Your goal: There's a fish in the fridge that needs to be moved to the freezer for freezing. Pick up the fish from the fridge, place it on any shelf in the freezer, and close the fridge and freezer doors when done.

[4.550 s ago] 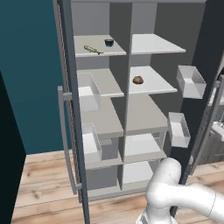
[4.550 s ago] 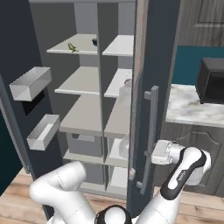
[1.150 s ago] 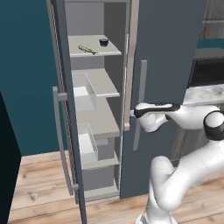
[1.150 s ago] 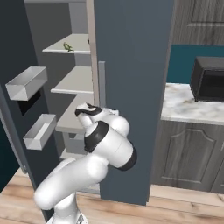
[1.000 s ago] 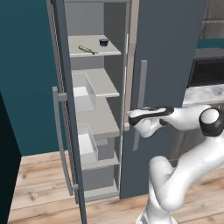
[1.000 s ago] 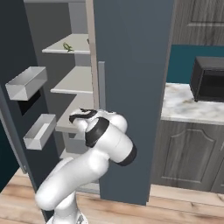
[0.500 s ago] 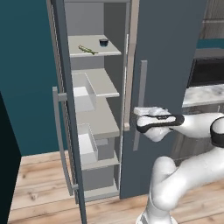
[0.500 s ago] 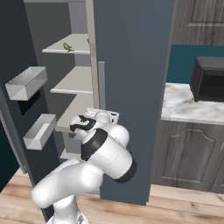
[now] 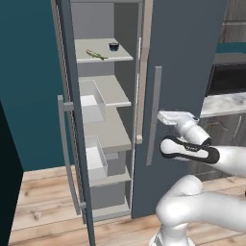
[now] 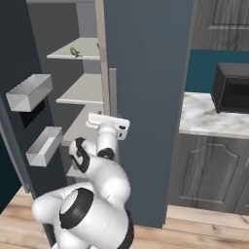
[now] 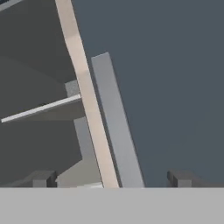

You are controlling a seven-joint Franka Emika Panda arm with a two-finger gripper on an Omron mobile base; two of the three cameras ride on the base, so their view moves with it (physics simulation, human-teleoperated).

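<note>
Kitchen scene: plain fridge door (image 9: 187, 72) nearly shut, freezer door (image 9: 72, 120) open; spread, empty pincer (image 11: 109, 179) at handle (image 9: 153, 115); next, back away.

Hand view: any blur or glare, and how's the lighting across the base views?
Hand view: soft and low-detail, no glare; the door handle reads clearly between the fingertips of the open gripper. Left base view: evenly lit, flat shading, shelves pale. Right base view: the freezer door inner face is dark, the compartment behind it dim.
</note>
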